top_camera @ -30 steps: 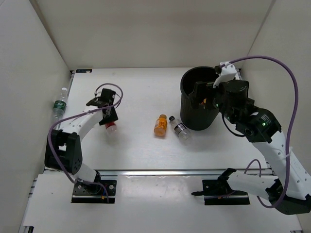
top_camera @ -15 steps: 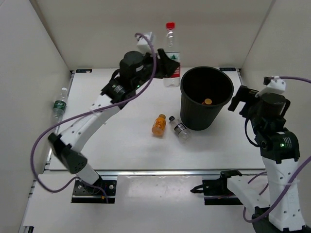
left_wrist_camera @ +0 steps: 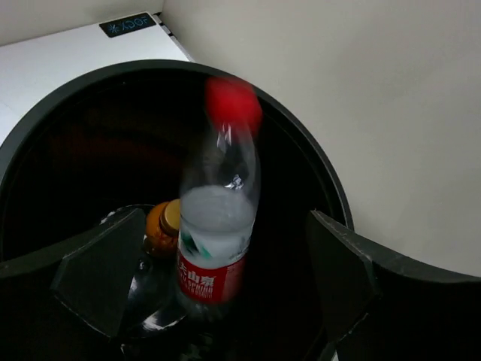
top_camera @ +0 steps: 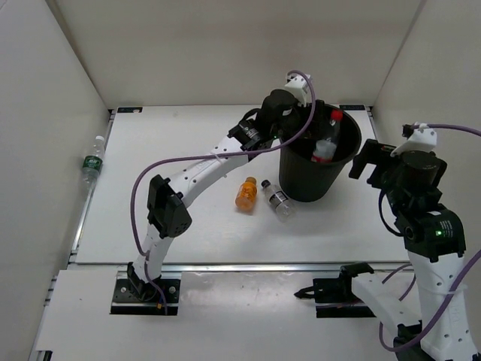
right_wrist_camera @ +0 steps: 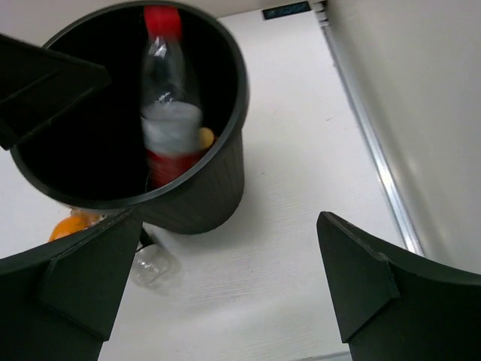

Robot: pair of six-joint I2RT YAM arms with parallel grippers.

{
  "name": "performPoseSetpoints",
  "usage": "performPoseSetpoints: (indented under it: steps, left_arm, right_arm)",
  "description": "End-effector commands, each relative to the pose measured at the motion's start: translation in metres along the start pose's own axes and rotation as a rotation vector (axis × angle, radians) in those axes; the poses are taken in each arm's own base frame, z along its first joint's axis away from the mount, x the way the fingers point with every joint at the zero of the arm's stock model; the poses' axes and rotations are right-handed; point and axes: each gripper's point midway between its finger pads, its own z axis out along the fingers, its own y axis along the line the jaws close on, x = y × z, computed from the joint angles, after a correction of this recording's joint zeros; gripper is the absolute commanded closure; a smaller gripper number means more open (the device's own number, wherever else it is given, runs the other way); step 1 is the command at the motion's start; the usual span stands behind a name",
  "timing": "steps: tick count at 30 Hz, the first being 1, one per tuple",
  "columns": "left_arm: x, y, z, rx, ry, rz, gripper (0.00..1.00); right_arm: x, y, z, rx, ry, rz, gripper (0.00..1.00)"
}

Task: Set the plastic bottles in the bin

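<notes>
The left arm reaches across the worktop (top_camera: pixel 188 143) to the bin (top_camera: pixel 294 177), and the left fingers (left_wrist_camera: pixel 98 274) hang spread wide over its mouth, gripping nothing. Between them, touching neither, the red-capped bottle (left_wrist_camera: pixel 214 241) stands nearly upright inside the bin, its cap blurred and level with the rim. Its red label sits low on the clear body. An orange bottle in the bin (left_wrist_camera: pixel 161 226) lies beside its base.

The right fingers (right_wrist_camera: pixel 83 278) are spread wide too and empty, held above the worktop just right of the bin.

On the worktop just left of the bin lie a loose orange bottle (top_camera: pixel 246 193) and, between it and the bin's wall, a small clear bottle (top_camera: pixel 276 198) with a dark cap. They are close together but apart from each other. The green-label bottle (top_camera: pixel 92 158) lies well away, off the worktop's left edge against the side wall (top_camera: pixel 45 113).
</notes>
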Motion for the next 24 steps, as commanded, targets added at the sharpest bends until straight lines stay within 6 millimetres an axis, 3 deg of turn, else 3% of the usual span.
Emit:
performPoseSetpoints:
  steps: [1, 3, 4, 6, 7, 9, 11, 12, 13, 14, 15, 16, 17, 19, 20, 24]
  left_arm:
    - [-0.085, -0.045, -0.065, 0.06, -0.171, 0.069, 0.02]
    - [-0.108, -0.058, -0.088, 0.079, -0.199, 0.074, 0.01]
    - [-0.107, -0.054, -0.09, 0.067, -0.192, 0.075, 0.01]
    - [-0.115, -0.052, -0.112, 0.039, -0.202, 0.089, 0.02]
    - [-0.112, -0.048, -0.118, 0.016, -0.191, 0.098, 0.01]
    - [-0.108, -0.019, -0.144, -0.108, -0.18, 0.134, 0.01]
    - [-0.09, 0.033, -0.165, -0.277, -0.142, 0.088, 0.01]
    - [-0.081, 0.063, -0.183, -0.349, -0.123, 0.054, 0.01]
    - [-0.058, 0.086, -0.199, -0.385, -0.063, 0.003, 0.01]
    - [-0.052, 0.116, -0.214, -0.45, -0.049, -0.03, 0.01]
    - [-0.03, 0.146, -0.236, -0.529, -0.023, -0.079, 0.02]
    - [-0.004, 0.162, -0.258, -0.59, -0.004, -0.104, 0.01]
    - [0.001, 0.176, -0.272, -0.625, -0.016, -0.124, 0.01]
    - [0.043, 0.199, -0.31, -0.697, 0.023, -0.195, 0.01]
    - [0.064, 0.203, -0.324, -0.712, 0.06, -0.206, 0.01]
    - [0.11, 0.229, -0.382, -0.887, 0.13, -0.245, 0.01]
  right_arm:
    - [0.003, 0.016, 0.004, -0.062, 0.01, 0.009, 0.01]
    - [0.005, 0.035, 0.009, -0.145, 0.031, -0.025, 0.01]
    - [0.009, 0.047, 0.007, -0.213, 0.047, -0.048, 0.0]
    - [0.012, 0.074, 0.008, -0.324, 0.079, -0.063, 0.01]
    - [0.014, 0.093, 0.001, -0.412, 0.089, -0.084, 0.01]
    - [0.022, 0.12, 0.001, -0.467, 0.121, -0.125, 0.01]
    - [0.037, 0.153, -0.016, -0.521, 0.121, -0.223, 0.01]
    - [0.05, 0.181, -0.033, -0.606, 0.137, -0.291, 0.01]
    - [0.058, 0.19, -0.033, -0.601, 0.136, -0.345, 0.01]
    - [0.064, 0.204, -0.044, -0.633, 0.123, -0.384, 0.01]
    - [0.077, 0.218, -0.045, -0.654, 0.153, -0.428, 0.0]
    - [0.094, 0.231, -0.041, -0.677, 0.206, -0.464, 0.01]
    - [0.103, 0.235, -0.034, -0.697, 0.261, -0.448, 0.01]
    - [0.14, 0.241, -0.009, -0.681, 0.365, -0.459, 0.02]
    - [0.147, 0.237, 0.001, -0.645, 0.378, -0.46, 0.02]
    - [0.181, 0.213, 0.036, -0.526, 0.376, -0.484, 0.02]
